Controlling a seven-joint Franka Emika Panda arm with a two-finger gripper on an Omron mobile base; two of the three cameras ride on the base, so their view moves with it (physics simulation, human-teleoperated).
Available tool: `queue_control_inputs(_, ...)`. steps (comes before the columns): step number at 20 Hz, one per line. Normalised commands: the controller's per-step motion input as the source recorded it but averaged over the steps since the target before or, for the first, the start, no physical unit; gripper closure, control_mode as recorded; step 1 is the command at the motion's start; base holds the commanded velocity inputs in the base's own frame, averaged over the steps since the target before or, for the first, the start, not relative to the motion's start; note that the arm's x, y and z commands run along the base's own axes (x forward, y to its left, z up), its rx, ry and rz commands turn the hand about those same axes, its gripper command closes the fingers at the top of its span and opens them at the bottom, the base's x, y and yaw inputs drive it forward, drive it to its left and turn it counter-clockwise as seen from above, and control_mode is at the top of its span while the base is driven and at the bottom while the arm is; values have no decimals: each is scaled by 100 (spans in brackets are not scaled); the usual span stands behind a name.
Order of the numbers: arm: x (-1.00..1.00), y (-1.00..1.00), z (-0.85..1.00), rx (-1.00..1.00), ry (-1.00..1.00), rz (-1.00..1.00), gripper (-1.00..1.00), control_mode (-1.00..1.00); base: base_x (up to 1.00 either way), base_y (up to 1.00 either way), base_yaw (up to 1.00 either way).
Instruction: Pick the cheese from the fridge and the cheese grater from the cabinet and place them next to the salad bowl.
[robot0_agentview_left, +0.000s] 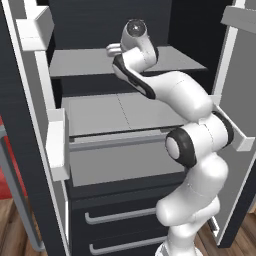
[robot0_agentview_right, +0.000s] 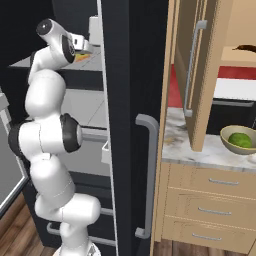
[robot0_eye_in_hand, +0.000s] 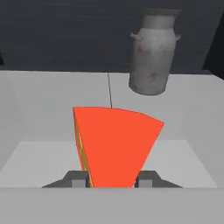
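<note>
Your claw (robot0_eye_in_hand: 112, 180) at bottom centre has closed on the cheese (robot0_eye_in_hand: 116, 146), wedged between both fingertips (robot0_eye_in_hand: 78, 180).

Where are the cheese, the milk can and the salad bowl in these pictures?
cheese (robot0_eye_in_hand: 116, 146), hand view, middle of its red face.
milk can (robot0_eye_in_hand: 153, 54), hand view, middle of its grey body.
salad bowl (robot0_agentview_right: 231, 144), right base view, its tan outer wall.
</note>
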Motion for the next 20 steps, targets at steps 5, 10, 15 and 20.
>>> queue_control_inputs(5,-99,-7,8,5,-8,0,100,-100,0,0,0)
queue_control_inputs(10,-100,-14,0,8,-1,-3,100,-100,0,0,0)
queue_control_inputs(15,-100,-20,6,2,0,-2,100,-100,0,0,0)
queue_control_inputs(20,-100,-23,1,0,0,0,100,-100,0,0,0)
